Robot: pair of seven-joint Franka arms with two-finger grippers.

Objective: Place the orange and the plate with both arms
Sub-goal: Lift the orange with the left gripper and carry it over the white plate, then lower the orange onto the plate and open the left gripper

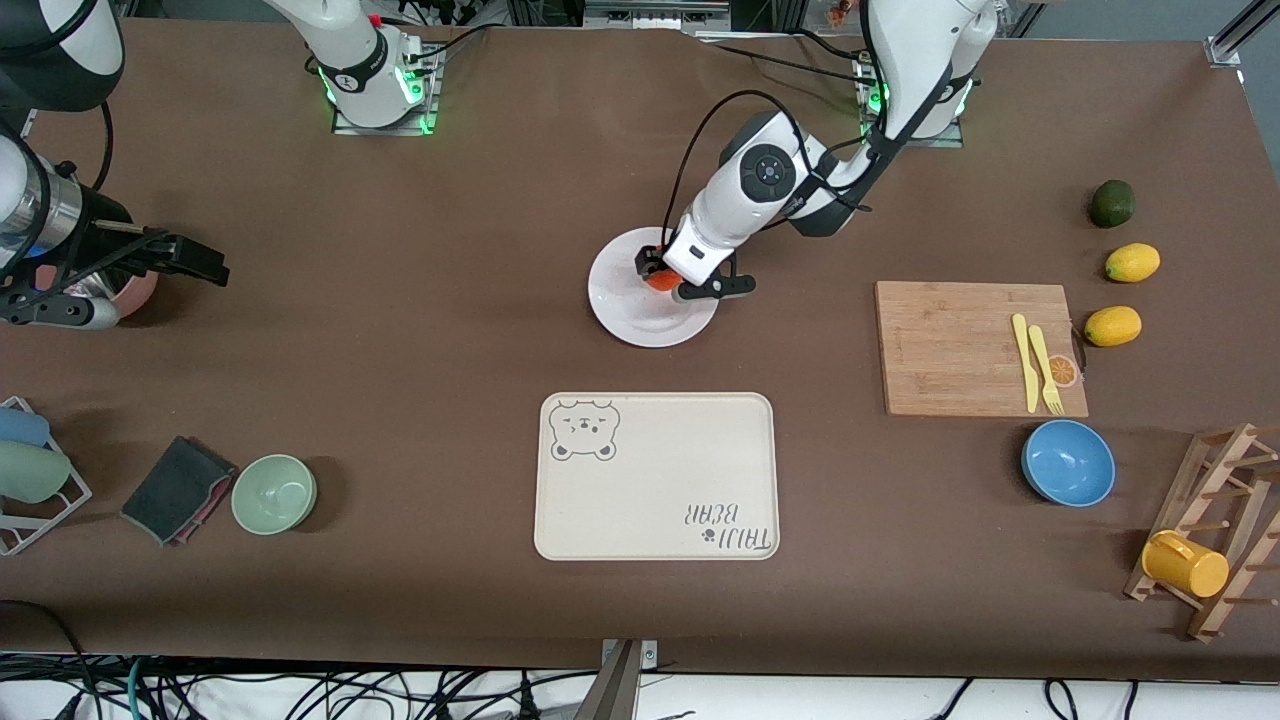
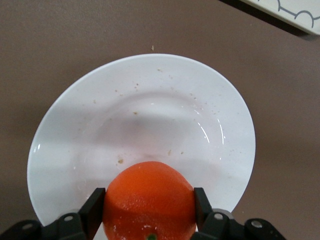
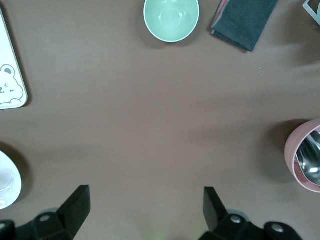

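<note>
The orange [image 1: 659, 281], small and bright orange-red, is clamped between both black fingers [image 2: 92, 212] of my left gripper [image 1: 663, 279], which is shut on it. It hangs low over the white speckled plate [image 1: 640, 315] in the middle of the table, above the side of the plate toward the arm bases. Whether it touches the plate I cannot tell. The left wrist view shows the orange [image 2: 150, 197] filling the gripper [image 2: 149, 210] above the plate [image 2: 150, 110]. My right gripper [image 1: 207, 262] waits open over bare table at the right arm's end; nothing lies between its fingers [image 3: 77, 200].
A cream bear-print tray [image 1: 655, 475] lies nearer the front camera than the plate. Toward the left arm's end are a cutting board [image 1: 960, 345] with yellow cutlery, a blue bowl [image 1: 1068, 462], two lemons, an avocado and a wooden rack. Green bowl [image 1: 274, 493], dark cloth [image 1: 177, 490] and pink bowl [image 3: 302, 155] sit toward the right arm's end.
</note>
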